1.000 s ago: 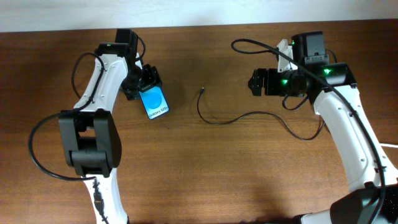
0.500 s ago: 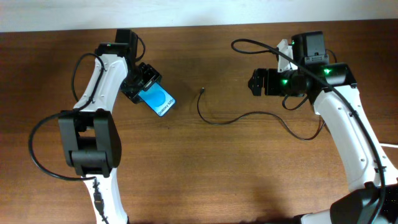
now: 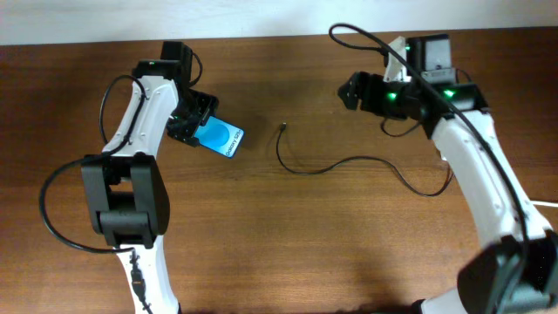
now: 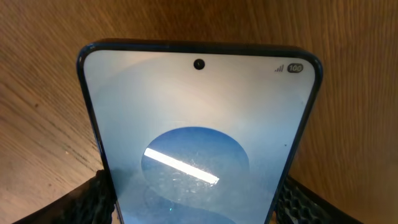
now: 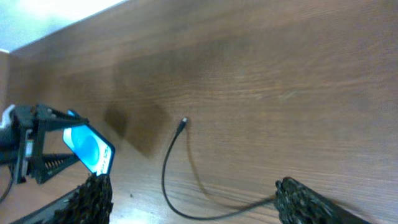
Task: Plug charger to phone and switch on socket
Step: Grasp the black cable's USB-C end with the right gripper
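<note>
The phone (image 3: 222,139) has a bright blue screen and is held in my left gripper (image 3: 196,120), which is shut on its lower end. It is lifted off the table, its top pointing right toward the charger. In the left wrist view the phone (image 4: 199,124) fills the frame between my left gripper's fingers (image 4: 193,202). The charger, a thin black cable (image 3: 349,160), lies curved on the table, its plug tip (image 3: 283,128) right of the phone. My right gripper (image 3: 349,90) is open and empty above the back of the table. The right wrist view shows my right gripper (image 5: 193,199), the plug tip (image 5: 183,123) and the phone (image 5: 90,148). The socket is out of view.
The wooden table (image 3: 288,244) meets a white wall at the back. The robots' thicker black cables loop by each arm (image 3: 61,209). A short bit of white cord (image 3: 549,202) shows at the right edge.
My left gripper has turned the phone from pointing toward the front to pointing right. My right arm has moved toward the back and left.
</note>
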